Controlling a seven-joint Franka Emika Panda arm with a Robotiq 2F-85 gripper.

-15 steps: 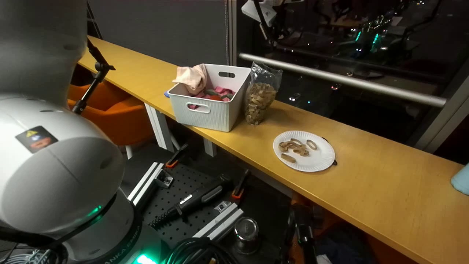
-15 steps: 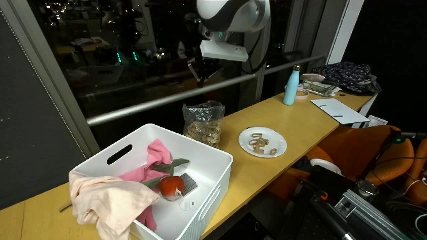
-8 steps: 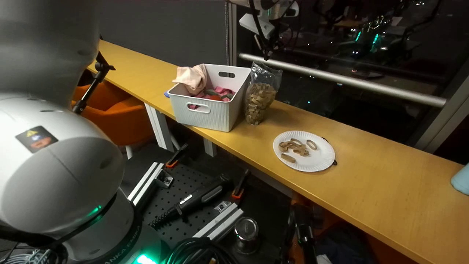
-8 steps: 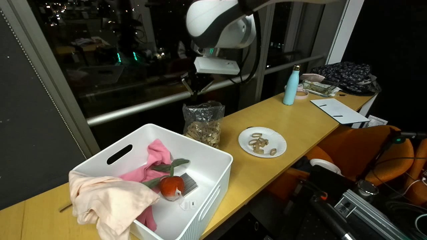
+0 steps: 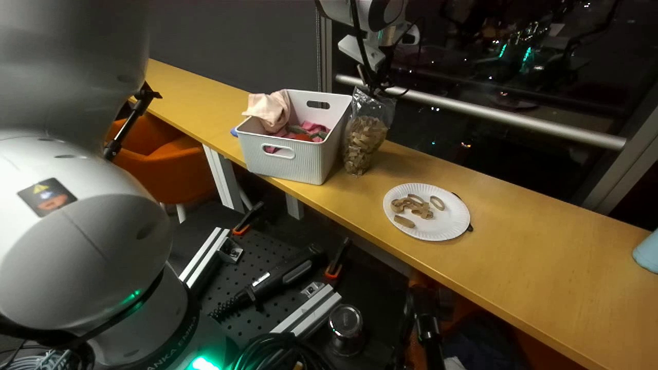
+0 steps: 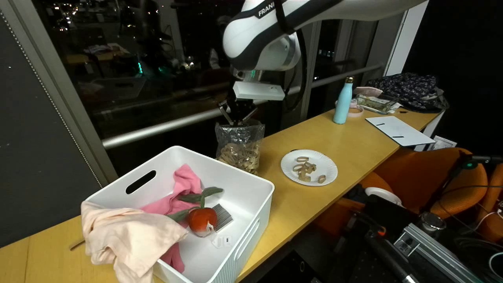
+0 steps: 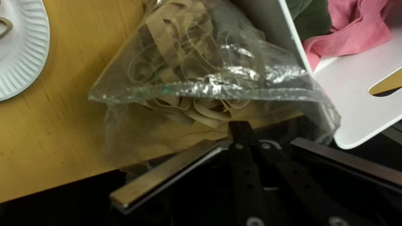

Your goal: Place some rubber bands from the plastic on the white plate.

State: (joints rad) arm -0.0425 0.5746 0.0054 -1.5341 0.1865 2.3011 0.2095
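Part office, part robot lab, this place! On the left of an exterior view looms a white robot arm (image 5: 87, 246), beside it a perforated black panel (image 5: 262, 244) with metal rails (image 5: 308, 312) and orange-tipped clamps (image 5: 334, 270). Now the office half: in an exterior view a long wooden counter (image 6: 338, 141) cuts across the frame, running along big dark windows (image 6: 118, 94), upper left. And lower right, there they are, orange chairs (image 6: 412, 173), while a blue bottle (image 6: 343, 103) and a flat white board (image 6: 401, 129) sit upper right
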